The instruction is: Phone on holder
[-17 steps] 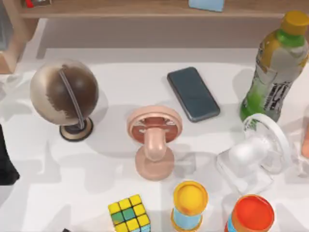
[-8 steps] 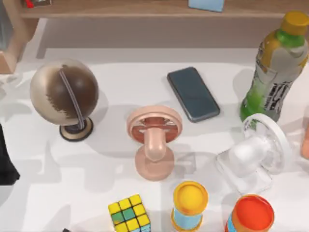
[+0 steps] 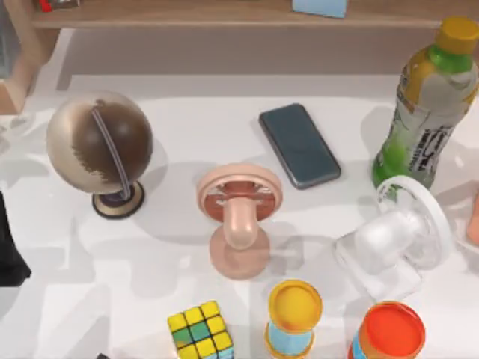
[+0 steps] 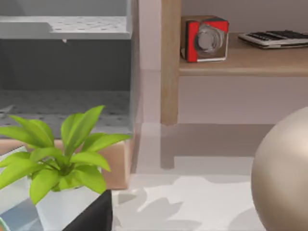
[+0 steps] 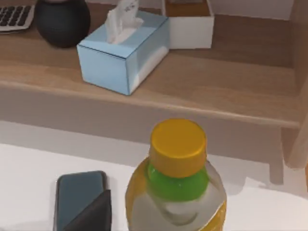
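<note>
The phone (image 3: 299,146), thin and dark blue-grey, lies flat on the white table behind and right of the holder. The pink holder (image 3: 239,218) stands at mid-table on a round foot, its round cradle facing up with nothing in it. In the right wrist view the phone (image 5: 79,197) sits beside the bottle, and a dark part of my right gripper (image 5: 91,214) overlaps its near end. My left arm (image 3: 7,250) is a dark shape at the table's left edge. A dark part of my left gripper (image 4: 94,216) hangs beside a potted plant.
A globe (image 3: 99,146) stands left of the holder and a green bottle (image 3: 430,105) to the phone's right. A white fan (image 3: 397,239), two cans (image 3: 296,314) and a puzzle cube (image 3: 200,330) crowd the front. A shelf (image 5: 144,91) holds a tissue box (image 5: 122,53).
The phone and holder have not moved. Shadows near the table's left and right edges have shifted slightly.
</note>
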Robot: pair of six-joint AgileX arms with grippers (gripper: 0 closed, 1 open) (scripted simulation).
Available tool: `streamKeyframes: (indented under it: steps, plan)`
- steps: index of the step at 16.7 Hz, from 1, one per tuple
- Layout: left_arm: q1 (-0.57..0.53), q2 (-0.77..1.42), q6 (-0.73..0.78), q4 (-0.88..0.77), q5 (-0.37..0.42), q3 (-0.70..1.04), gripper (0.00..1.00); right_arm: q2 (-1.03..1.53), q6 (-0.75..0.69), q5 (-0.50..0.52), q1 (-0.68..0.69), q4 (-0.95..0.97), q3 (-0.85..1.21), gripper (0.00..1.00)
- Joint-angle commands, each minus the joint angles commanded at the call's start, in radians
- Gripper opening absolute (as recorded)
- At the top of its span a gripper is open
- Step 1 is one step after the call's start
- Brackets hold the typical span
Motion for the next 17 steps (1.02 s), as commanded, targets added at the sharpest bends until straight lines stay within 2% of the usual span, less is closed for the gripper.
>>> streamKeyframes:
  steps: [10, 17]
  plan:
    - [0.0, 0.0, 0.0, 0.0, 0.0, 0.0, 1.0, 1.042, 0.039, 0.004, 0.182, -0.531, 1.031, 1.0]
    - [0.0, 0.0, 0.0, 0.0, 0.0, 0.0, 1.0, 1.613, 0.085, 0.041, 0.255, -0.843, 1.508, 1.0]
